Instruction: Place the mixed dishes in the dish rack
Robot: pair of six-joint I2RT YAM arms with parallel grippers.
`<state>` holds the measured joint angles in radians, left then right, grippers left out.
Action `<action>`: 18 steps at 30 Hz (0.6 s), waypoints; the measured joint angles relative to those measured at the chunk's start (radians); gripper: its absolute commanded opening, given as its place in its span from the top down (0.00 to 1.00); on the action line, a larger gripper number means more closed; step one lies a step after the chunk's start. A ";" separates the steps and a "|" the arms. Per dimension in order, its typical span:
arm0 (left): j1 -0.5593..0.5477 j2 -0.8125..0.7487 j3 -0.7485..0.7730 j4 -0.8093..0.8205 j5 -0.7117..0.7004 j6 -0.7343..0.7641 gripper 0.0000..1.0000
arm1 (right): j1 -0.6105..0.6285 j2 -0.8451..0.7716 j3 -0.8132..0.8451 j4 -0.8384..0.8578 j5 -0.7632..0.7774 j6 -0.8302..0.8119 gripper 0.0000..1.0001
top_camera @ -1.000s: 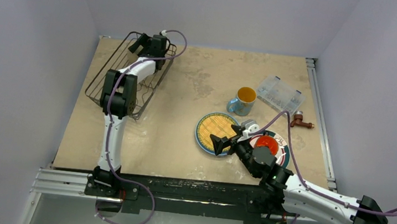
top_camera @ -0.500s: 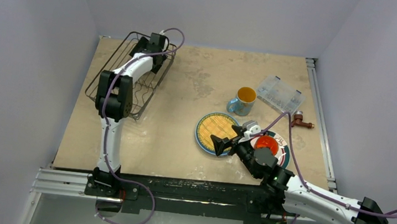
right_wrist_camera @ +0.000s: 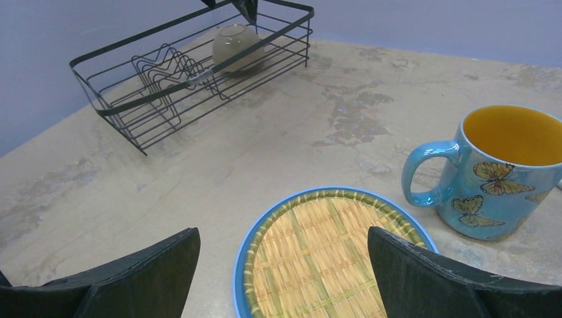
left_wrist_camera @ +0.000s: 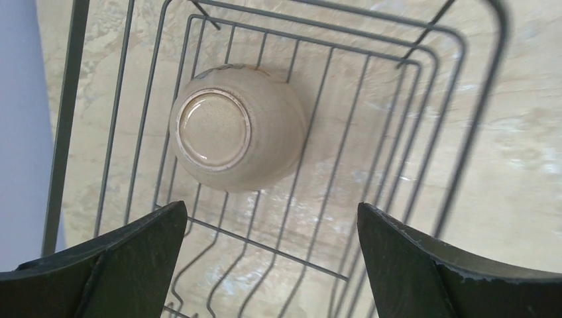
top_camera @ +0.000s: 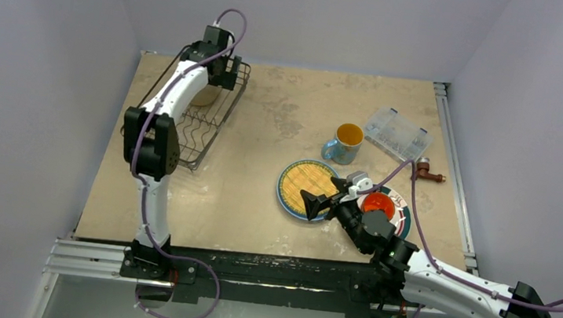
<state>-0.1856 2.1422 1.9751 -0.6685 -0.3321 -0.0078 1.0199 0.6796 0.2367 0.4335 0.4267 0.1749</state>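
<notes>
The black wire dish rack (top_camera: 210,132) stands at the far left. A cream cup (top_camera: 204,97) rests in its far end, base turned up toward my left wrist camera (left_wrist_camera: 232,136). My left gripper (top_camera: 223,70) hangs open and empty above the cup (left_wrist_camera: 272,212). My right gripper (top_camera: 322,193) is open and empty, well above the yellow woven plate (top_camera: 303,186), which has a blue rim (right_wrist_camera: 331,252). A blue mug (top_camera: 343,143) stands behind the plate (right_wrist_camera: 504,175). An orange cup (top_camera: 378,205) sits on a white teal-rimmed plate (top_camera: 405,213).
A clear plastic compartment box (top_camera: 398,133) lies at the far right with a small brown-red object (top_camera: 427,172) beside it. The rack and cream cup also show far off in the right wrist view (right_wrist_camera: 132,99). Metal rails run along the table's right and near edges.
My left gripper has lifted up and back out of the rack, and the cream cup now shows resting there, let go. My right arm has hardly moved.
</notes>
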 measured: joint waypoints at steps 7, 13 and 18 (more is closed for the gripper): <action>0.045 -0.081 0.000 -0.030 0.162 -0.177 0.19 | 0.000 0.000 0.000 0.000 0.005 0.000 0.01; 0.170 -0.059 -0.069 -0.010 0.360 -0.403 0.48 | 0.000 -0.026 -0.006 -0.001 0.006 0.000 0.01; 0.205 -0.004 -0.132 0.007 0.395 -0.505 0.53 | 0.000 -0.043 -0.025 0.001 0.009 0.000 0.01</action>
<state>0.0196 2.1380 1.8435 -0.6617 0.0631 -0.5133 1.0199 0.6361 0.2119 0.4343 0.4358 0.1745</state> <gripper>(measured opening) 0.493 0.987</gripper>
